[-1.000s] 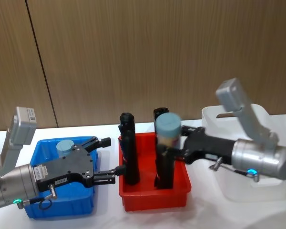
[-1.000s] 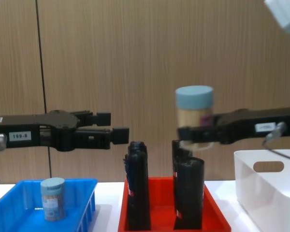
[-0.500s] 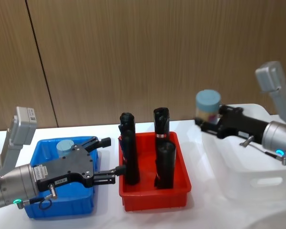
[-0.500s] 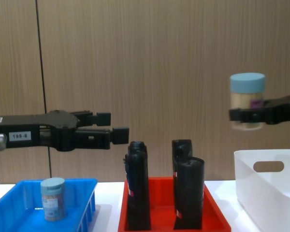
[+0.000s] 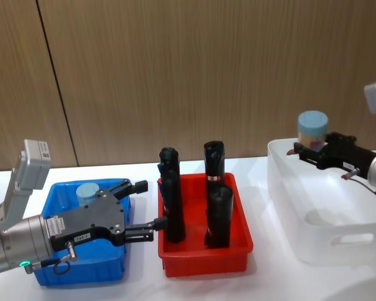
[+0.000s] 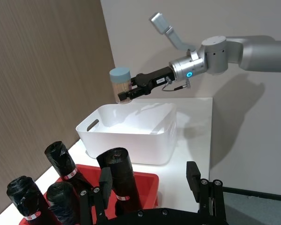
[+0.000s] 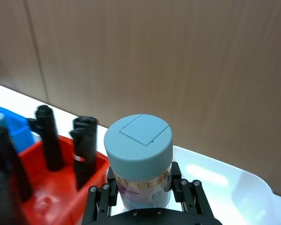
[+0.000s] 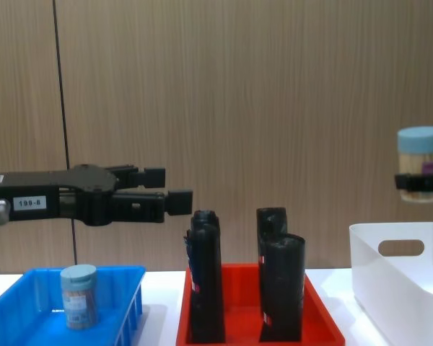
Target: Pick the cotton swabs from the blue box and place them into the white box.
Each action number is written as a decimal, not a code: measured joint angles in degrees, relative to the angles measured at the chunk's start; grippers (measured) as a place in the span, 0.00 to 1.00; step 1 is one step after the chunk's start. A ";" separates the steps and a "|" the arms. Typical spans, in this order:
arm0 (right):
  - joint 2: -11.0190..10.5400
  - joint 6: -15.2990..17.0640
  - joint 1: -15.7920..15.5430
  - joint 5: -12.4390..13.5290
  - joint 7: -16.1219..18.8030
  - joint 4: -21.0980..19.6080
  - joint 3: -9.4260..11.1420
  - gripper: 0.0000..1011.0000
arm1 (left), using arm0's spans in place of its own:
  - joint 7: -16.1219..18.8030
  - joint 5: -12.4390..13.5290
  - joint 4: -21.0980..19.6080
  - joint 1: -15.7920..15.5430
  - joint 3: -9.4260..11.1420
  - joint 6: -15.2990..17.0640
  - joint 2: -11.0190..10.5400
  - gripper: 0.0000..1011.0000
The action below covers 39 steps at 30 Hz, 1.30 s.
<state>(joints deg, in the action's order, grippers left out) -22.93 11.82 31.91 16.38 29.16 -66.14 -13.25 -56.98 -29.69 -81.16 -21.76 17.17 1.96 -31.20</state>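
Note:
One cotton swabs jar point(image 5: 313, 128) with a pale blue lid is held upright in the air by my right gripper point(image 5: 311, 150), which is shut on it above the white box point(image 5: 282, 188). The chest view puts this jar point(image 8: 421, 164) clearly above the white box's rim point(image 8: 397, 238). In the right wrist view the jar point(image 7: 139, 154) sits between the fingers point(image 7: 179, 180). A second jar point(image 5: 86, 191) stands in the blue box point(image 5: 81, 273). My left gripper point(image 5: 149, 204) hangs open over the blue box's right edge, well above that jar point(image 8: 79, 295).
A red tray point(image 5: 203, 258) with four tall black packs point(image 5: 216, 216) stands between the blue box and the white box. The packs rise nearly to the height of my left gripper point(image 8: 169, 187). A wooden wall stands close behind the table.
My right gripper has carried the jar to the right, from above the red tray to above the white box. The left arm has not moved.

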 joint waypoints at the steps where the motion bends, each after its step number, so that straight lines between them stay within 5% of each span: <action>1: 0.10 -0.12 0.37 -0.12 -0.19 0.92 0.00 0.64 | 0.00 0.00 0.00 0.00 0.00 0.00 0.00 0.99; 15: 1.61 -1.74 4.44 -2.52 -1.98 10.92 -0.84 0.68 | 0.00 0.00 0.00 0.00 0.00 0.00 0.00 0.99; 26: 2.20 -2.28 5.27 -2.90 -2.14 12.44 -1.52 0.96 | 0.00 0.00 0.00 0.00 0.00 0.00 0.00 0.99; 39: 2.30 -2.61 4.56 -2.94 -2.57 11.44 -1.65 0.99 | 1.24 0.37 -0.22 0.18 0.19 0.00 0.20 0.99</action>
<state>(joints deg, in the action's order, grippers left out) -20.63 9.22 36.47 13.44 26.58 -54.70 -14.90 -55.75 -29.32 -81.37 -21.57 17.35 1.96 -31.00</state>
